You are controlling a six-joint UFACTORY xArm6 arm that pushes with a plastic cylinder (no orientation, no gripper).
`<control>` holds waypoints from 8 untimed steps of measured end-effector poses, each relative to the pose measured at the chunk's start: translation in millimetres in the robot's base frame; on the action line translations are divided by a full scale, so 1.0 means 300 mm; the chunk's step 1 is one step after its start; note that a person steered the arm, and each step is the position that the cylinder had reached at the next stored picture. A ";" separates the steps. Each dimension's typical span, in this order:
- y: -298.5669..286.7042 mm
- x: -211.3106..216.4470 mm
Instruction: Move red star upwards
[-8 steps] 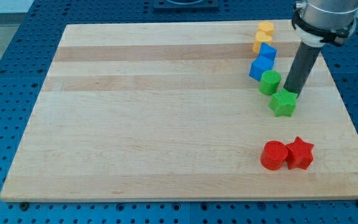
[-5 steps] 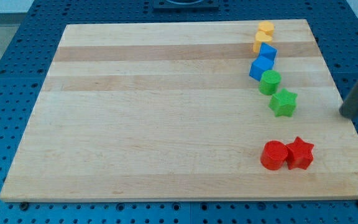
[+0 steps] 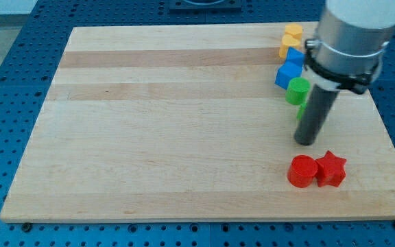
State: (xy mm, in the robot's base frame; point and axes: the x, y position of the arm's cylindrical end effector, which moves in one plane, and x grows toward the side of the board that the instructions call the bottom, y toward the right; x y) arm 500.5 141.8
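In the camera view my tip [image 3: 306, 142] rests on the wooden board [image 3: 170, 123], toward the view's right. There are no fingers on this rig, only the straight dark rod, so nothing is clamped or held.

The red star [image 3: 331, 169] lies just below my tip and a little to the view's right, apart from it, near the board's bottom right corner. The red cylinder [image 3: 302, 171] sits directly below my tip, touching the star on the star's left side.

Above my tip, a line of blocks runs toward the view's top. The green cylinder [image 3: 297, 90] is nearest that I can see clearly, partly covered by the arm's housing. Just behind the rod a sliver of another green block [image 3: 299, 112] shows; I cannot make out its shape. Farther up come two blue blocks [image 3: 289, 67], then two yellow blocks [image 3: 291, 38] at the board's top edge.
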 end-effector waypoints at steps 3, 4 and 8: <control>-0.276 0.395; -0.247 0.394; 0.112 0.346</control>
State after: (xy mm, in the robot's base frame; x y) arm 604.2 175.4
